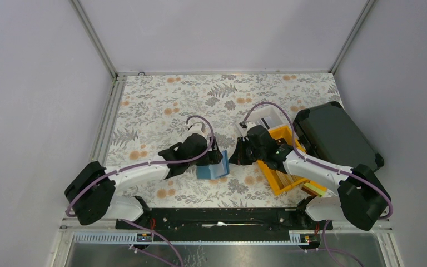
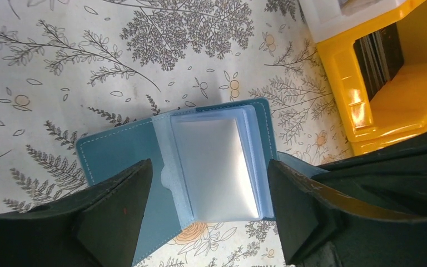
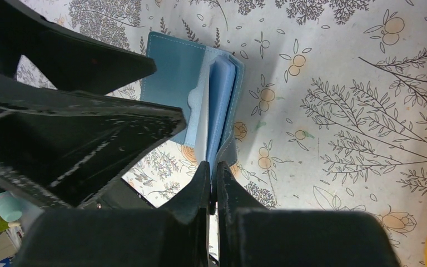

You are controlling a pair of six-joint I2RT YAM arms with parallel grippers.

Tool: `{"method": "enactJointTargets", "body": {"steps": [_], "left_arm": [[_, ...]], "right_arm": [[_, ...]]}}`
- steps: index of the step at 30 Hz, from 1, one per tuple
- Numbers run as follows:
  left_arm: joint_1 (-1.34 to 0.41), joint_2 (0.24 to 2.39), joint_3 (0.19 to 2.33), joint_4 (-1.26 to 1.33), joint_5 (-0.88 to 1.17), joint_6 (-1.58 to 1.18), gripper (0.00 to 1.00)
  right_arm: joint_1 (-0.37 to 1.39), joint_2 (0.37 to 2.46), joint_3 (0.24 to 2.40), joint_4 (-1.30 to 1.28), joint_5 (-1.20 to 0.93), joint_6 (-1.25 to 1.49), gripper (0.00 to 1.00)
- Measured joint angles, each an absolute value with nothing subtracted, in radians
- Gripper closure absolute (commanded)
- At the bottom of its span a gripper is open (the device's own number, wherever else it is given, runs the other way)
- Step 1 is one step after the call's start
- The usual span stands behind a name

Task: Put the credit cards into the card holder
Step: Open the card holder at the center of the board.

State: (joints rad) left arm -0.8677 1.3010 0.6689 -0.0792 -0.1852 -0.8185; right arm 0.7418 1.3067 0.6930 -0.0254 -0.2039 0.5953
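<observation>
A floral-print table [image 1: 161,105] fills a grey-walled booth. Near its middle lies the soft teal-blue bifold card holder [image 2: 117,150], spread open with its clear pocket leaves facing up. Our left hand [image 2: 207,183] reaches in from eight o'clock and hangs over it released, one finger to each side of the pocket stack, touching nothing that we can see. Our right hand [image 3: 212,179], coming from four o'clock, is clenched at the holder's three o'clock edge. It seems to pinch the raised cover or a pocket leaf there, though the wrist view is too tight to say which. The thin dark credit cards [image 2: 379,60] stand on edge in the yellow plastic bin [image 2: 344,83], at three o'clock of the holder seen from overhead.

We judge the step to be opening a pocket mouth. To do it well, we should pinch lightly, lift only until one leaf gapes, and press the flat cover down with the left fingers so the soft holder cannot slide.
</observation>
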Motion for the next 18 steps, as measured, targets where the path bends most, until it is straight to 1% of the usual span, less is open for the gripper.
{"method": "enactJointTargets", "body": {"steps": [9, 18], "left_arm": [[-0.861, 1.423, 0.681, -0.043, -0.161, -0.818, 0.23], [-0.859, 1.465, 0.717, -0.099, -0.200, -0.781, 0.25]], "right_arm": [[0.742, 1.307, 0.693, -0.025, -0.204, 0.595, 1.00], [0.742, 1.307, 0.693, -0.027, -0.201, 0.591, 1.00]]}}
